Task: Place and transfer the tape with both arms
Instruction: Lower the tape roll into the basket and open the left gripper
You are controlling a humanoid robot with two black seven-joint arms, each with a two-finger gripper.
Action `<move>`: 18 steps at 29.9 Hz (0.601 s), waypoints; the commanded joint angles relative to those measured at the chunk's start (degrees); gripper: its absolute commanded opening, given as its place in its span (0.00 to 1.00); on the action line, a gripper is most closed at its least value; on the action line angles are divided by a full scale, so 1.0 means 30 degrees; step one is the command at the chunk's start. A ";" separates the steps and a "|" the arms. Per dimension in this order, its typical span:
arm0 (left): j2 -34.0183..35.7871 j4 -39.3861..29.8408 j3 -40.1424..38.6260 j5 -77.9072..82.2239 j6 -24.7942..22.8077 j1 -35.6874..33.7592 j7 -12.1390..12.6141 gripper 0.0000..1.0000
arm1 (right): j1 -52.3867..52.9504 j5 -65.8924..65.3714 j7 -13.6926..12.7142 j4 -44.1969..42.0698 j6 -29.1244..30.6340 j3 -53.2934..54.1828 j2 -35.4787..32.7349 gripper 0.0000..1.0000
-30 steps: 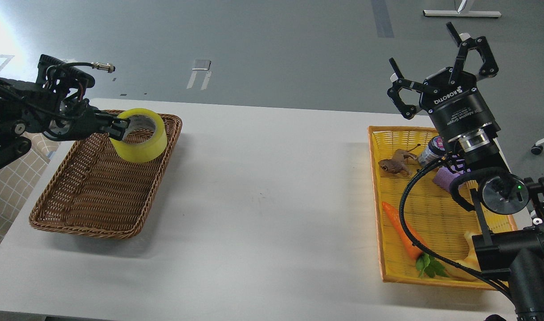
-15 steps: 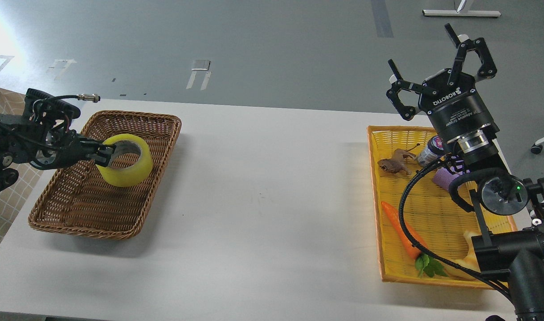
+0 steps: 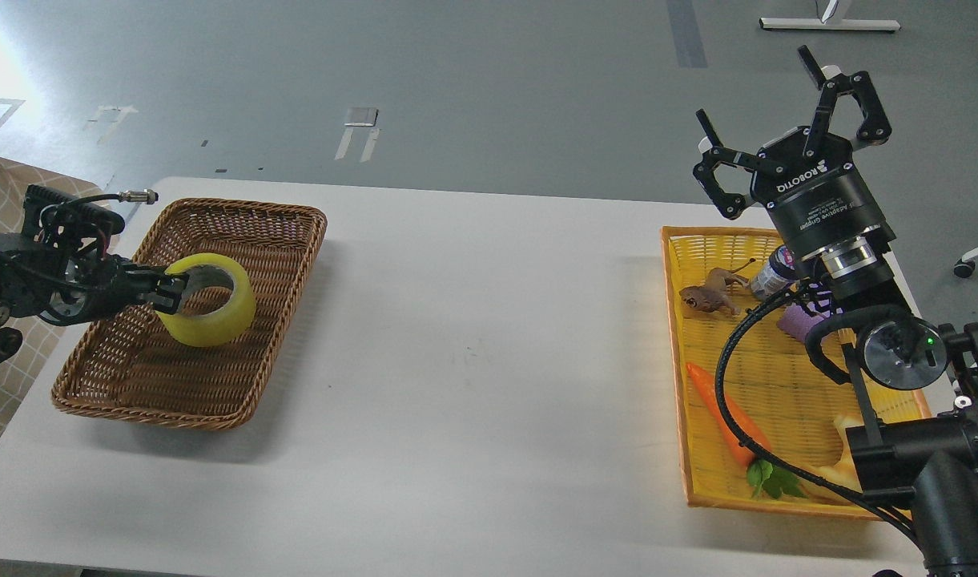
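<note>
Nearest, at the lower right corner, only the thick black links of the right arm (image 3: 929, 449), cut off by the picture's edge, with a looping black cable draped over the yellow basket (image 3: 697, 449). In that basket, an orange carrot (image 3: 721, 417) with green leaves toward the near end; farther in, a brown toy frog (image 3: 706, 296), a small bottle (image 3: 770, 274) and a purple block (image 3: 801, 320), the last two partly hidden behind the arm. A pale object at the near right of the basket mostly covered, not identifiable.

Across the middle, a broad bare stretch of white table (image 3: 489, 361) between the two baskets, wide open for crossing; near edge of the table just inside the bottom of the view, left edge slanting off beside a checked cloth.

At left, the brown wicker basket (image 3: 288, 264), close to the table's left edge. Inside it, toward the left middle, the tape (image 3: 208, 308), tilted, its lower rim low against the basket floor; contact there not clear. Left gripper (image 3: 168, 290) reaching in from the left, fingers pinching the roll's wall at its left side, one finger inside the core; fingertips dark and hard to separate.

Farther right, the right gripper (image 3: 793, 120) raised above the yellow basket's far end, fingers spread wide, holding nothing. Beyond, grey floor.
</note>
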 commanded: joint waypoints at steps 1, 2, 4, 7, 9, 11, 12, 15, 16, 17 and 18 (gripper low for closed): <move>-0.0049 0.0655 0.0003 -0.0360 0.0305 0.0164 -0.0098 0.00 | -0.0005 0.0000 0.0000 0.0005 0.0000 0.0002 -0.0007 1.00; -0.0165 0.0831 0.0003 -0.0535 0.0394 0.0194 -0.0215 0.00 | -0.0005 0.0000 0.0000 0.0005 0.0000 0.0002 0.0022 1.00; -0.0253 0.0921 0.0003 -0.0799 0.0395 0.0194 -0.0303 0.00 | -0.0034 0.0000 0.0000 0.0005 0.0000 0.0002 0.0023 1.00; -0.0283 0.1009 0.0003 -0.1121 0.0395 0.0223 -0.0362 0.00 | -0.0035 0.0000 0.0000 0.0005 0.0000 0.0002 0.0022 1.00; -0.0312 0.1009 0.0003 -0.1443 0.0424 0.0252 -0.0333 0.00 | -0.0005 0.0000 0.0000 0.0063 0.0000 0.0002 0.0023 1.00; -0.0313 0.1038 0.0003 -0.1679 0.0424 0.0340 -0.0333 0.00 | -0.0005 0.0000 0.0000 0.0063 0.0000 0.0002 0.0023 1.00; -0.0313 0.1038 0.0032 -0.1708 0.0424 0.0369 -0.0362 0.00 | -0.0005 0.0000 0.0000 0.0063 0.0000 0.0002 0.0023 1.00; -0.0313 0.1183 0.0003 -0.1709 0.0541 0.0778 -0.0333 0.00 | -0.0035 0.0001 0.0000 0.0063 0.0000 0.0002 -0.0007 1.00; -0.0342 0.1214 0.0003 -0.1709 0.0600 0.0838 -0.0333 0.00 | -0.0064 0.0000 0.0000 0.0063 0.0000 0.0002 -0.0007 1.00; -0.0487 0.1359 0.0003 -0.1709 0.0716 0.0867 -0.0362 0.00 | -0.0093 0.0000 0.0000 0.0063 0.0000 0.0002 -0.0007 1.00; -0.0691 0.1476 0.0003 -0.1738 0.0746 0.0897 -0.0362 0.00 | -0.0122 0.0000 0.0000 0.0092 0.0000 0.0002 0.0022 1.00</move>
